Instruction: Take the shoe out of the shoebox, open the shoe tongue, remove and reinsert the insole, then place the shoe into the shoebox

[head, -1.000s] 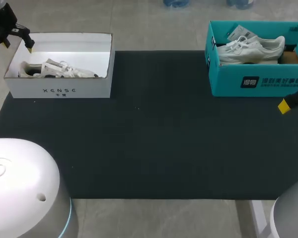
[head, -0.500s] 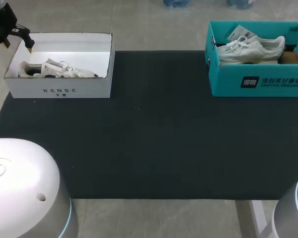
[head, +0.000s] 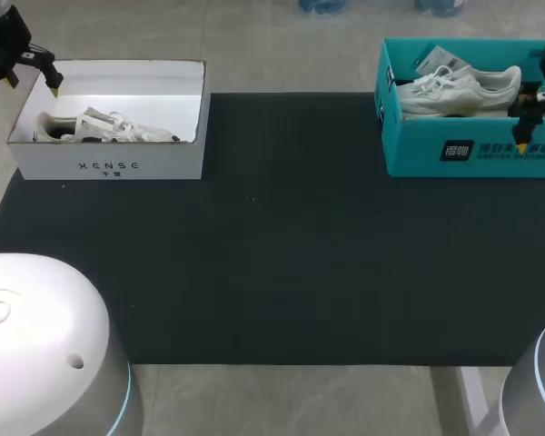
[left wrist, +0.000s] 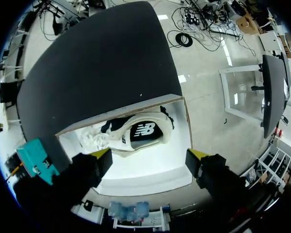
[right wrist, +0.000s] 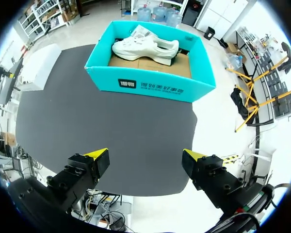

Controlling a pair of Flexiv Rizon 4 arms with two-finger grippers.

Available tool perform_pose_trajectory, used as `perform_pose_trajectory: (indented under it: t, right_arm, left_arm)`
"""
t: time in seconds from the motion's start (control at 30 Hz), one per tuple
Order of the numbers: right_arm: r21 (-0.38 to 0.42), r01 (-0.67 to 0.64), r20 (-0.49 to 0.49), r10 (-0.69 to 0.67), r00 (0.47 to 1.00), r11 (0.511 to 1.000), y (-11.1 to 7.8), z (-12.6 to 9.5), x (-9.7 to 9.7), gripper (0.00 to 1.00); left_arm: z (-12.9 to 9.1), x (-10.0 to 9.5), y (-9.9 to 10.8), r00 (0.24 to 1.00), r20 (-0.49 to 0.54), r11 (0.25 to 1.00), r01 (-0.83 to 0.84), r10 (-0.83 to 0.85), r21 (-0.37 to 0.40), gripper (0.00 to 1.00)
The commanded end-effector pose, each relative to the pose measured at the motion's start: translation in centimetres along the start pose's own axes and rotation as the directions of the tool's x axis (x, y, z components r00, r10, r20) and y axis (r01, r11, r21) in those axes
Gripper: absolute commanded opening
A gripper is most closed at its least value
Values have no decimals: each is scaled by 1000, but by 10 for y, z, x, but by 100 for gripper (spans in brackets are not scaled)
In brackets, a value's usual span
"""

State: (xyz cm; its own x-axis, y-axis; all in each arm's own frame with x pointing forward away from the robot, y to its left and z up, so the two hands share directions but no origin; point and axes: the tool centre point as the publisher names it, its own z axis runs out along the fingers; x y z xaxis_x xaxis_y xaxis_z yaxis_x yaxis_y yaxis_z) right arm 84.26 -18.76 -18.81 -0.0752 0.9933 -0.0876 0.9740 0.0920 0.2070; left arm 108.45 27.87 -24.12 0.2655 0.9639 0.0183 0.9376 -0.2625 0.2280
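- The left gripper (left wrist: 149, 155) is being held wide open above the white shoebox (left wrist: 145, 174), at the table's (head: 291, 254) far-left corner.
- The right gripper (right wrist: 145, 154) is being held wide open near the teal shoebox (right wrist: 150, 85).

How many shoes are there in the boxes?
2. One pale shoe lies in the white box on the robot's left side; one white shoe lies in the teal box on its right side. More could be hidden behind the box walls.
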Motion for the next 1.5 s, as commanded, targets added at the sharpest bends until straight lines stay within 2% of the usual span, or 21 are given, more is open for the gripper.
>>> perform_pose_trajectory:
  t: [0.03,0.1,1.03,1.1,1.23,1.4,1.5]
  right_arm:
    - [258,10,-17,-5,1000,966,63,12,-13,100]
    - [243,52,-36,-45,998,969,64,10,-17,100]
    - [243,52,-36,-45,998,969,64,10,-17,100]
    - [241,43,-12,-42,999,969,81,16,-32,100]
    - [218,19,47,-30,998,976,133,36,-74,100]
    - [168,12,9,-13,1000,986,189,65,-113,100]
    - [163,25,-18,-22,1000,986,216,77,-123,100]
  left_arm:
    - [-1,0,0,1000,-2,1000,-1,1,0,100]
    - [-1,0,0,1000,-2,1000,-1,1,0,100]
    - [-1,0,0,1000,-2,1000,-1,1,0,100]
    - [-1,0,0,1000,-2,1000,-1,1,0,100]
    - [-1,0,0,1000,-2,1000,-1,1,0,100]
    - [-1,0,0,1000,-2,1000,-1,1,0,100]
    - [-1,0,0,1000,-2,1000,-1,1,0,100]
